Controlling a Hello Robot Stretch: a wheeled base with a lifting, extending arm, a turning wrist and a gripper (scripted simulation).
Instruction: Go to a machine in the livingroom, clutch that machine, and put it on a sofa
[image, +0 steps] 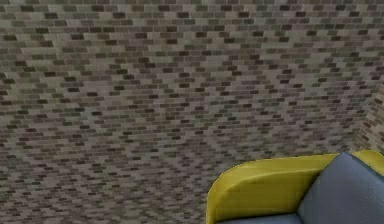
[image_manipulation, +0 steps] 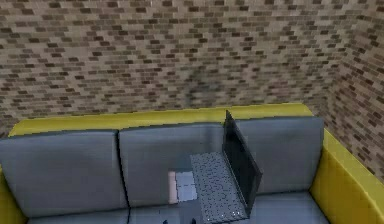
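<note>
Nearest me, low in the arm side view, a dark bit that I take for my pincer (image_manipulation: 190, 212) sits under two small pale squares (image_manipulation: 183, 186), which I take for the marks at my arm's end. I cannot tell how its fingers are set. Since the machine hangs in the air right at it, I take it that it holds the machine. That machine, a laptop (image_manipulation: 225, 175), is held up in front of the back cushions just beside those squares, lid raised, base flat toward me. I judge the middle of the seat a sound spot for it, flat and well away from the edge, so the placing looks nearly finished. Behind it the grey back cushions (image_manipulation: 60, 170) do not support the lid. The yellow sofa (image_manipulation: 150, 120) itself backs against the brick wall (image_manipulation: 150, 50), which leaves only this side to reach from.
</note>
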